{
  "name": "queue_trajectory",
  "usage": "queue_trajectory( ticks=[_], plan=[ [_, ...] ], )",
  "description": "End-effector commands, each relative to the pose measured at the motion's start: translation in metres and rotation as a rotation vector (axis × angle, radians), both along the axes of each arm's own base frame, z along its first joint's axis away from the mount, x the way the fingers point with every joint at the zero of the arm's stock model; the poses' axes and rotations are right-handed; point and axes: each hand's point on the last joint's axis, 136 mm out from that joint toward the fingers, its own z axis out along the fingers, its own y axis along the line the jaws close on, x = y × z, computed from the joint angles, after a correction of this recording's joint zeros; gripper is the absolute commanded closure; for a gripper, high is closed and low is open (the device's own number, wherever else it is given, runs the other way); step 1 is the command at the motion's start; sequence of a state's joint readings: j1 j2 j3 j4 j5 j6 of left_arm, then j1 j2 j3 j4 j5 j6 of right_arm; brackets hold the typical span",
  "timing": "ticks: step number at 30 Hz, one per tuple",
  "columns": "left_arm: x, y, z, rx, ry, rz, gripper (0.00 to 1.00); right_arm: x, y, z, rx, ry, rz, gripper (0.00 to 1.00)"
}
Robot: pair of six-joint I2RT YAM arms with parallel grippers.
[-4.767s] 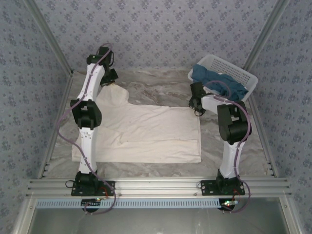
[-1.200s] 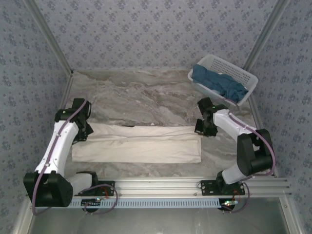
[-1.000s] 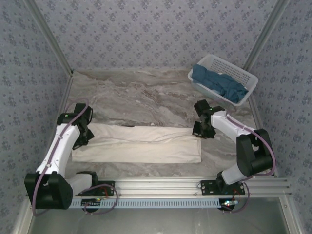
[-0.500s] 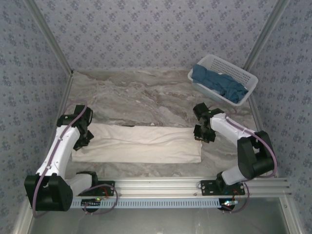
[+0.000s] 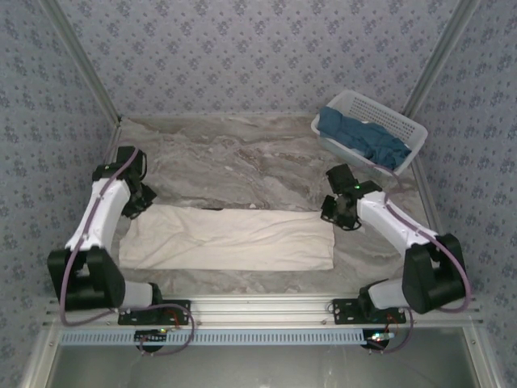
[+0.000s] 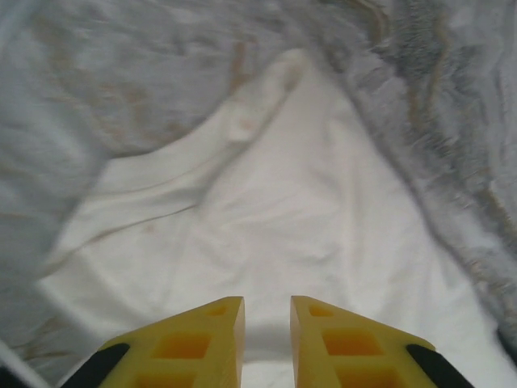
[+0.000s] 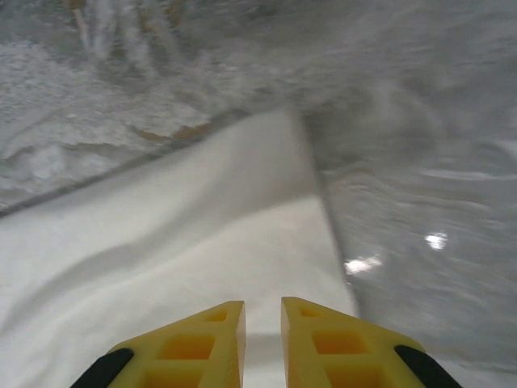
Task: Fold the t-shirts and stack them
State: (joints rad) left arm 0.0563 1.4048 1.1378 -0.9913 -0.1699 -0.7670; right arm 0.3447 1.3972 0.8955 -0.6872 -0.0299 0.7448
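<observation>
Seen from above, the large cream-white cloth t-shirt (image 5: 230,240) lies folded into a long band on the grey marbled tabletop (image 5: 242,162), close to the front rail. The left end effector (image 5: 139,202) is at the band's far left corner and the right end effector (image 5: 338,214) at its far right corner. The dark teal-blue cloth shirts (image 5: 359,137) are heaped in the white plastic lattice basket (image 5: 355,101) at the back right.

In the left wrist view, the yellow fingers (image 6: 202,339) stand a narrow gap apart with nothing between them, just above the shirt's rumpled corner. The layers lie unevenly here (one edge peeks out from under another). A pinch at this spot may catch only the top layer and drag the fold open.

In the right wrist view, the fingers (image 7: 194,339) are likewise slightly parted and empty, over a crisper corner with bare tabletop just beside it. Closing a little off the edge would probably miss the cloth altogether. If only one side gets a hold, the next fold would likely skew the band.
</observation>
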Motion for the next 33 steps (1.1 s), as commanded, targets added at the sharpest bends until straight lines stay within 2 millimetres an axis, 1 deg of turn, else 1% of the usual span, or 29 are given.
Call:
queue_trajectory(
  ticks=[1,2,3,5,7,9,12,14,16,18,21,23,24,25,27,30,32,33],
  plan=[
    [0.038,-0.015,-0.016,-0.179,-0.055,-0.028,0.82,0.022,0.033,-0.005,0.125,-0.023,-0.014,0.78],
    [0.042,-0.015,-0.025,-0.194,-0.031,-0.028,0.83,0.024,0.037,-0.012,0.123,0.000,-0.015,0.77],
    [0.040,-0.011,-0.033,-0.184,0.013,-0.023,0.85,0.022,0.038,-0.020,0.113,0.033,-0.020,0.76],
    [0.040,-0.007,-0.046,-0.162,0.067,-0.041,0.87,0.015,0.036,-0.037,0.089,0.113,-0.030,0.75],
    [0.042,-0.004,-0.061,-0.160,0.100,-0.064,0.87,0.007,0.024,-0.052,0.041,0.187,-0.059,0.74],
    [0.043,-0.002,-0.072,-0.160,0.133,-0.072,0.87,0.007,0.011,-0.059,0.004,0.216,-0.079,0.74],
    [0.051,-0.003,-0.081,-0.180,0.126,-0.080,0.87,0.012,-0.013,-0.064,-0.060,0.256,-0.098,0.74],
    [0.062,-0.014,-0.082,-0.246,0.092,-0.092,0.85,0.018,-0.028,-0.066,-0.089,0.284,-0.101,0.74],
    [0.074,-0.026,-0.075,-0.295,0.057,-0.109,0.82,0.029,-0.045,-0.067,-0.109,0.294,-0.107,0.74],
    [0.082,-0.032,-0.066,-0.306,0.031,-0.130,0.77,0.042,-0.056,-0.065,-0.103,0.283,-0.104,0.74],
    [0.084,-0.031,-0.056,-0.298,0.018,-0.152,0.72,0.076,-0.068,-0.053,-0.111,0.228,-0.056,0.71],
    [0.083,-0.030,-0.055,-0.297,0.024,-0.177,0.69,0.094,-0.063,-0.044,-0.081,0.185,-0.004,0.66],
    [0.082,-0.033,-0.054,-0.308,0.023,-0.202,0.67,0.102,-0.065,-0.038,-0.100,0.165,0.020,0.64],
    [0.081,-0.036,-0.053,-0.317,0.018,-0.227,0.66,0.108,-0.062,-0.033,-0.102,0.146,0.034,0.63],
    [0.079,-0.040,-0.052,-0.330,0.008,-0.264,0.65,0.110,-0.055,-0.023,-0.109,0.119,0.060,0.61],
    [0.072,-0.045,-0.054,-0.346,0.015,-0.300,0.65,0.105,-0.047,-0.012,-0.114,0.088,0.068,0.60],
    [0.060,-0.038,-0.061,-0.315,0.081,-0.285,0.65,0.099,-0.042,-0.008,-0.108,0.080,0.060,0.60],
    [0.052,-0.029,-0.064,-0.273,0.135,-0.261,0.65,0.094,-0.039,-0.008,-0.105,0.077,0.056,0.60]
  ],
)
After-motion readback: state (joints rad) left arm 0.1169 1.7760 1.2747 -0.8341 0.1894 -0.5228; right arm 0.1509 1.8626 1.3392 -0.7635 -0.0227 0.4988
